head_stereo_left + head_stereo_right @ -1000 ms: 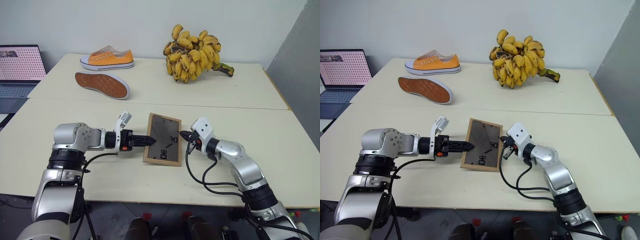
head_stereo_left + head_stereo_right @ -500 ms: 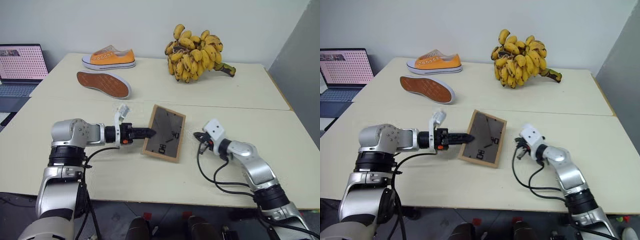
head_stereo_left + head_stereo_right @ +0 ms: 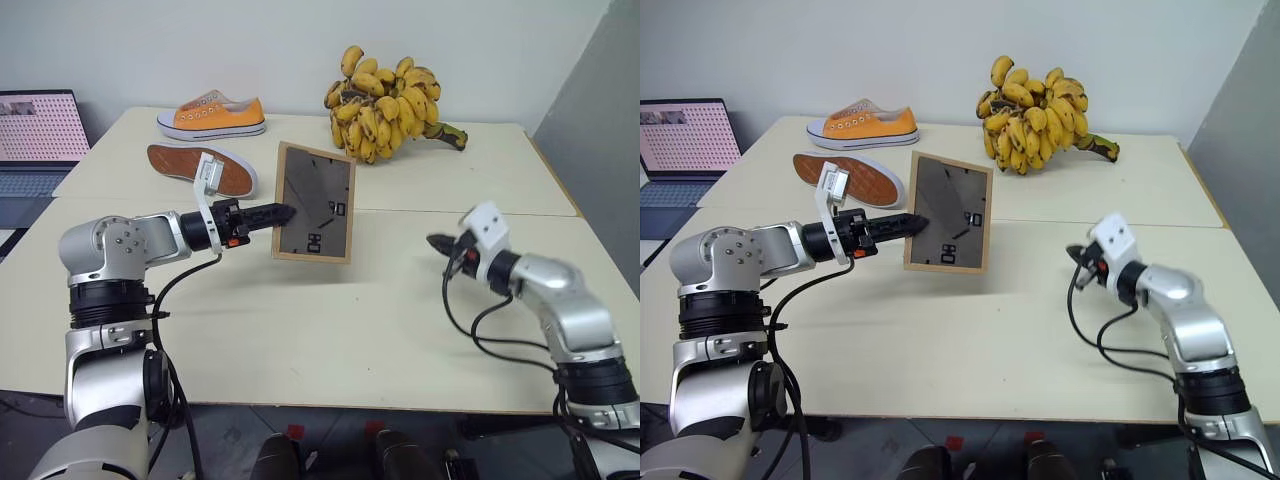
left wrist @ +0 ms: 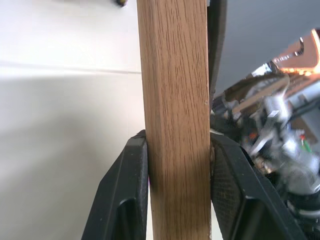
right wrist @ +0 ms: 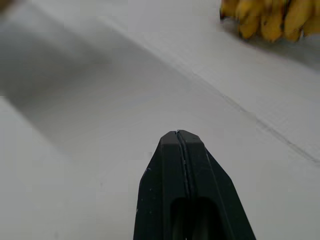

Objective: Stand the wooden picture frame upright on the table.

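Note:
The wooden picture frame (image 3: 314, 203) hangs tilted well back above the table (image 3: 330, 330), its dark grey back panel facing me and its light-wood rim all around. My left gripper (image 3: 279, 212) is shut on the frame's left edge; in the left wrist view the two black fingers (image 4: 125, 195) clamp the wooden edge (image 4: 175, 115) between them. My right gripper (image 3: 437, 243) is off to the right, well apart from the frame and raised over the table. Its fingers (image 5: 181, 185) are pressed together with nothing between them.
A bunch of bananas (image 3: 385, 102) lies at the back middle. An orange sneaker (image 3: 212, 117) and a second shoe lying sole-up (image 3: 200, 168) are at the back left. A laptop (image 3: 40, 135) stands at the far left edge. A seam (image 3: 480, 215) runs across the tabletop.
My left gripper has lifted the frame off the table. My right gripper has drawn away to the right and risen.

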Motion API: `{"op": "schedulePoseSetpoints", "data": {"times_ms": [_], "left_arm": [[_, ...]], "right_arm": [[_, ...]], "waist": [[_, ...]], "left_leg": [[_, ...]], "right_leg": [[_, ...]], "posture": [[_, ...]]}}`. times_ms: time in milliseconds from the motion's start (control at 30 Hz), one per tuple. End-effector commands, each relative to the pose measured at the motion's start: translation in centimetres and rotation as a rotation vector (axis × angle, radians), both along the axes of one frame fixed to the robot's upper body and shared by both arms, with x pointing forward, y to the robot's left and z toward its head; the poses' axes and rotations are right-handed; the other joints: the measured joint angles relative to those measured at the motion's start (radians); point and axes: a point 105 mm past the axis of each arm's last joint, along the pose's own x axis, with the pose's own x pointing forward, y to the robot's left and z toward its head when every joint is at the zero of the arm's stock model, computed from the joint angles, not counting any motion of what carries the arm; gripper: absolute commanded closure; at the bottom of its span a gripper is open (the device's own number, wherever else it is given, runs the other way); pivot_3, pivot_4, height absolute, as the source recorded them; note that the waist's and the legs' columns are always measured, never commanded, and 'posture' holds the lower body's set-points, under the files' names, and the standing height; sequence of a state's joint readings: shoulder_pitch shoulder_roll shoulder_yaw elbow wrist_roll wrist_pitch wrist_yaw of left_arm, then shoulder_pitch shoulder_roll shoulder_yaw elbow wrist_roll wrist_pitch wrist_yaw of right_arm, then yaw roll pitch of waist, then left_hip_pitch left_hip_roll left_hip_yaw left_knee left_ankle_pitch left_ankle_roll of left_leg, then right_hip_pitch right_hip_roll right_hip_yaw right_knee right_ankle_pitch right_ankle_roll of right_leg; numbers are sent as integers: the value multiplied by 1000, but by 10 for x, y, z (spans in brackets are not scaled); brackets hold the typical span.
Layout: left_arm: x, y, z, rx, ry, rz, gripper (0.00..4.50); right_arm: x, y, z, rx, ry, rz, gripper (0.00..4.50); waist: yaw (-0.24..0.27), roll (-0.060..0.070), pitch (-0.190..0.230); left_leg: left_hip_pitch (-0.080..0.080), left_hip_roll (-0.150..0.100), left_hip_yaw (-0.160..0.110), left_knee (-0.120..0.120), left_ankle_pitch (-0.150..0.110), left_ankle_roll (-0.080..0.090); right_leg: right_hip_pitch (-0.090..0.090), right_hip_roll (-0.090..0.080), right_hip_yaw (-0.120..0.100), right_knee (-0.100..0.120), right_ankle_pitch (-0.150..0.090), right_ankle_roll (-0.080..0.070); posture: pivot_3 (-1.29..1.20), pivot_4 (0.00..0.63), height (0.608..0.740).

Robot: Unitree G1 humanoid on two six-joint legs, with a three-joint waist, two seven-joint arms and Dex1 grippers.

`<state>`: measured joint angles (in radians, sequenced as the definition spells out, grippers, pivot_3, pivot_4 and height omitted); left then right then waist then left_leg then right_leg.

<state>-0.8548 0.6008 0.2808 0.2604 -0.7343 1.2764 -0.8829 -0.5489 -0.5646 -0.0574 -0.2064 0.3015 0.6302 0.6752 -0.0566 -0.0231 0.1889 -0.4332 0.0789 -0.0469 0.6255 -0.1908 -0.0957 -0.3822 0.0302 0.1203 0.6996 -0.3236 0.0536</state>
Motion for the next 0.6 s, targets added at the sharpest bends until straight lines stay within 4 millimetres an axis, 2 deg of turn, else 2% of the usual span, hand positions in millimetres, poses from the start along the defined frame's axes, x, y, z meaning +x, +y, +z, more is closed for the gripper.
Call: {"op": "schedulePoseSetpoints", "data": {"times_ms": [33, 233, 400, 600], "left_arm": [[-14, -5, 20, -14, -104, -54, 3130], [-22, -22, 19, 11, -129, -114, 3130], [-22, -26, 21, 18, -138, -128, 3130], [-21, -31, 25, 23, -158, -149, 3130]], "right_arm": [[-19, 23, 47, 109, -62, 90, 3440], [-21, 64, 81, 238, -96, 153, 2054], [-20, 84, 88, 305, -77, 194, 2054], [-19, 100, 78, 313, -39, 229, 2054]], "waist": [[2, 0, 0], [1, 0, 0], [4, 0, 0], [3, 0, 0]], "left_leg": [[0, 0, -1, 0, 0, 0], [-1, 0, -1, 0, 0, 0], [-1, 0, -1, 0, 0, 0], [-2, 0, -1, -1, 0, 0]], "right_leg": [[0, 0, -1, 0, 0, 0], [0, 0, -1, 0, 0, 0], [-1, 0, -1, 0, 0, 0], [-2, 0, -1, 0, 0, 0]], "posture": [[0, 150, 740], [0, 150, 740], [0, 150, 740], [0, 150, 740]]}}
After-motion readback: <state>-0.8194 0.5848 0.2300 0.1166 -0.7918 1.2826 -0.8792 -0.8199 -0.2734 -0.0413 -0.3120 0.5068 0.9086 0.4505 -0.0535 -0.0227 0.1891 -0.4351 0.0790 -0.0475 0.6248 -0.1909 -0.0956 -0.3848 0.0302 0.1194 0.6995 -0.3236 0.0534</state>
